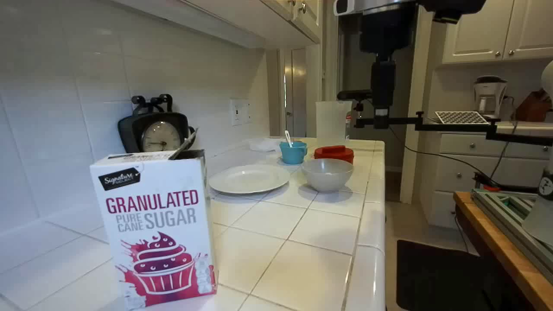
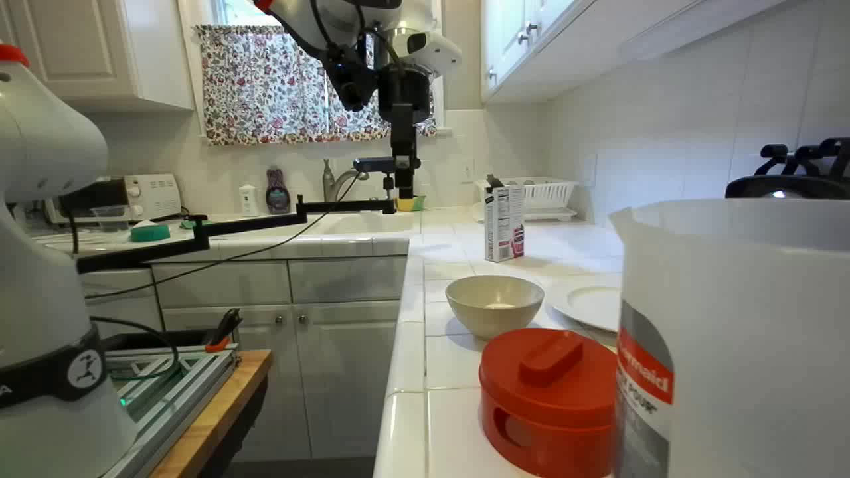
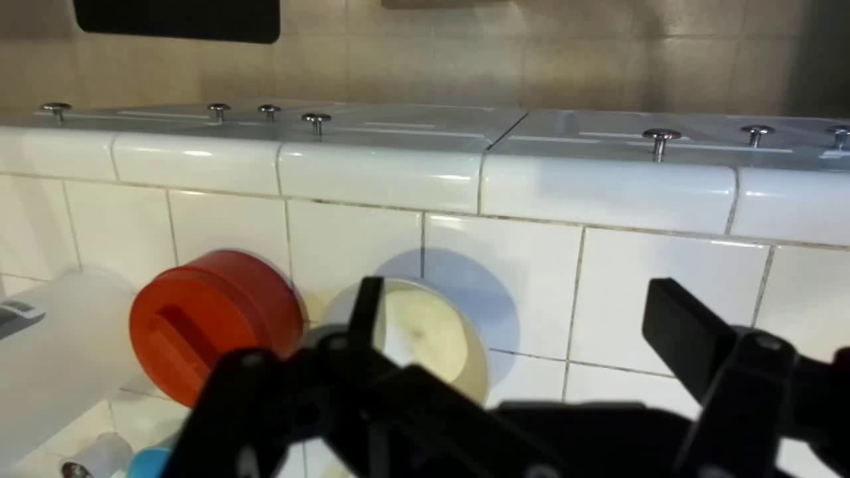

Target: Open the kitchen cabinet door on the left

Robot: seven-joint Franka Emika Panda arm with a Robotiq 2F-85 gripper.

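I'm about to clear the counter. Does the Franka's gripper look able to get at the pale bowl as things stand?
Probably yes: the gripper is open and higher than the pale bowl, which nothing covers. The red container close beside it may crowd one side.

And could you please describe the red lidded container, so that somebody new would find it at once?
Find the white tiled counter, then the big translucent pitcher on it. The red lidded container stands between this pitcher and the pale bowl. Unlike both, it is red all over, with a raised bar on top.
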